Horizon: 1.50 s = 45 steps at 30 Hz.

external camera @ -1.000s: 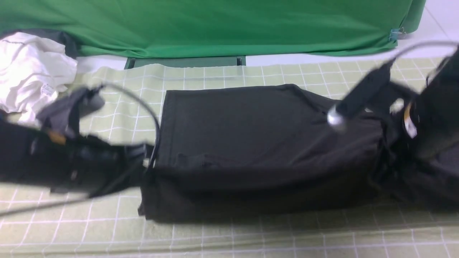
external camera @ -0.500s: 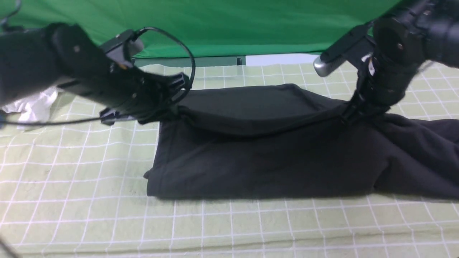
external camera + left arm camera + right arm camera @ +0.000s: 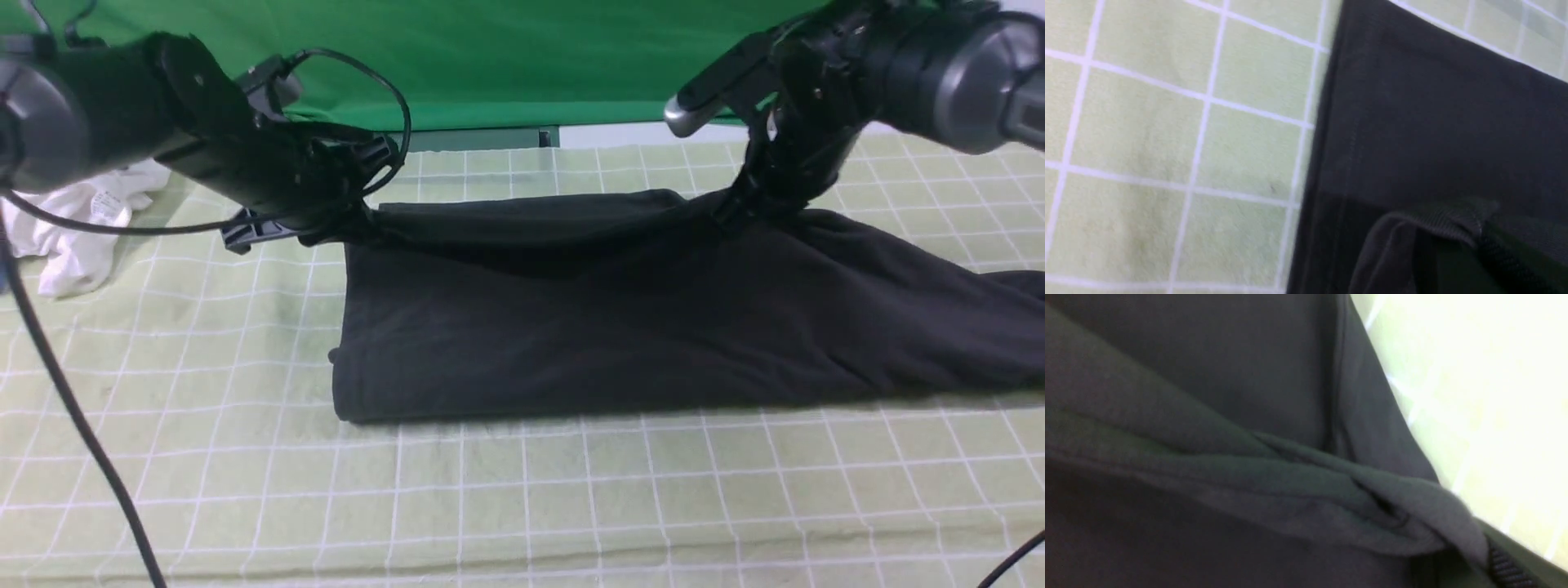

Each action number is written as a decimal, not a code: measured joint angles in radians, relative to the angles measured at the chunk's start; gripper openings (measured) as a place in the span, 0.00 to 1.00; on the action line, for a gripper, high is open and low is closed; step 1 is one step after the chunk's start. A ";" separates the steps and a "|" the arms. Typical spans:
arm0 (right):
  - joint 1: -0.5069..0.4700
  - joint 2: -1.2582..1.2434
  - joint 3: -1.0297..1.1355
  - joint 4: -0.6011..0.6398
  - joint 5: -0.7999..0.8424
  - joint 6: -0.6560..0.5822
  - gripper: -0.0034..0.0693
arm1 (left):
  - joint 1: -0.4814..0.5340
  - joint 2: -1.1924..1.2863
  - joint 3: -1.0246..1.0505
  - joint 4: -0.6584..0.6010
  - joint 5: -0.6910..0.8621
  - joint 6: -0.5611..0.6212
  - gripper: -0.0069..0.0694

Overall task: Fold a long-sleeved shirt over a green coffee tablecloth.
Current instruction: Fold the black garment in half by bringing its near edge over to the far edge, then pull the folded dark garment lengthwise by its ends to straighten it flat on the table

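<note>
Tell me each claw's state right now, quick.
Left claw: closed, holding the long-sleeved shirt by its far edge.
Right claw: closed, holding the same far edge.

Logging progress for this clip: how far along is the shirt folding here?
Done: the shirt lies on the tablecloth as a long band, apparently doubled lengthwise. In hand: the left gripper and right gripper each pinch its far edge, raised off the cloth. To do, likely: set that edge down, bring in the loose end trailing right, fold crosswise.
</note>
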 joint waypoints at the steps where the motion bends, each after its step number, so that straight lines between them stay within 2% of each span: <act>1: 0.000 0.023 -0.015 0.000 -0.006 0.000 0.10 | 0.011 0.015 -0.006 -0.004 -0.005 -0.008 0.12; 16: -0.028 0.151 -0.064 0.002 -0.112 0.027 0.10 | 0.055 0.165 -0.135 -0.068 -0.026 0.021 0.12; 25: -0.060 0.157 -0.064 0.004 -0.224 0.027 0.16 | 0.055 0.201 -0.183 -0.095 -0.093 0.051 0.15; 29: -0.066 0.157 -0.064 0.000 -0.259 0.033 0.23 | 0.055 0.205 -0.183 -0.097 -0.126 0.051 0.24; 31: -0.068 0.157 -0.064 -0.003 -0.284 0.044 0.32 | 0.056 0.205 -0.187 -0.097 -0.141 0.051 0.31; 32: -0.069 0.157 -0.064 -0.003 -0.295 0.045 0.36 | 0.058 0.205 -0.192 -0.099 -0.142 0.051 0.35; 33: -0.069 0.157 -0.064 -0.003 -0.318 0.046 0.44 | 0.059 0.205 -0.209 -0.100 -0.139 0.051 0.45; 34: -0.069 0.156 -0.064 -0.003 -0.322 0.046 0.45 | 0.059 0.205 -0.211 -0.100 -0.136 0.051 0.45; 35: -0.069 0.153 -0.064 -0.004 -0.349 0.046 0.54 | 0.063 0.205 -0.244 -0.101 -0.118 0.055 0.54; 37: -0.069 0.150 -0.064 -0.005 -0.360 0.046 0.57 | 0.063 0.205 -0.261 -0.101 -0.104 0.060 0.58; 38: -0.069 0.144 -0.064 -0.005 -0.371 0.046 0.60 | 0.063 0.205 -0.300 -0.100 -0.066 0.068 0.66; 42: -0.069 0.126 -0.083 -0.007 -0.373 0.046 0.59 | 0.063 0.202 -0.371 -0.103 0.046 0.078 0.76; 45: -0.069 0.116 -0.137 -0.011 -0.322 0.046 0.51 | 0.063 0.199 -0.430 -0.105 0.173 0.128 0.78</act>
